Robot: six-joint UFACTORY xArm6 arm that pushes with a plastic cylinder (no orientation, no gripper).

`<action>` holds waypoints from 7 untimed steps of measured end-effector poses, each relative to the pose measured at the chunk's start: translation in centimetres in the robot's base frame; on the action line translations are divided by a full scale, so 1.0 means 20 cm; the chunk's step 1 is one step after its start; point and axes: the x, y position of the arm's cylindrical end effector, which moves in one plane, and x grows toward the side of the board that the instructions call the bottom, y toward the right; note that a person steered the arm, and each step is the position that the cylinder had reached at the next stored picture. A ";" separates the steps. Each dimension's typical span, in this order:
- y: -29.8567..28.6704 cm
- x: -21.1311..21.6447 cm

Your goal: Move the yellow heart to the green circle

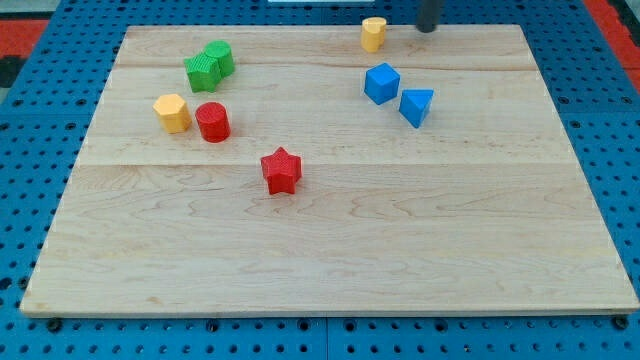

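Our tip (pixel 427 29) beside the yellow heart (pixel 373 33)

We carry no jaws, only a rod; the heart sits just to the view's left of our tip, the green block (pixel 209 65) much farther left.

pale wood board (pixel 330 240), smooth matt grain; blue perforated surface (pixel 40 100) beneath.

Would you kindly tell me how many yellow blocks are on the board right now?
2. The yellow heart sits at the view's top edge, just left of my tip. A yellow block sits at the view's left, beside the red cylinder.
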 end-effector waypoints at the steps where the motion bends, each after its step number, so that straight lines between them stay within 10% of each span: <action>1: -0.34 0.11; 2: -0.38 0.44; 4: -0.14 0.07; 7: -0.93 0.01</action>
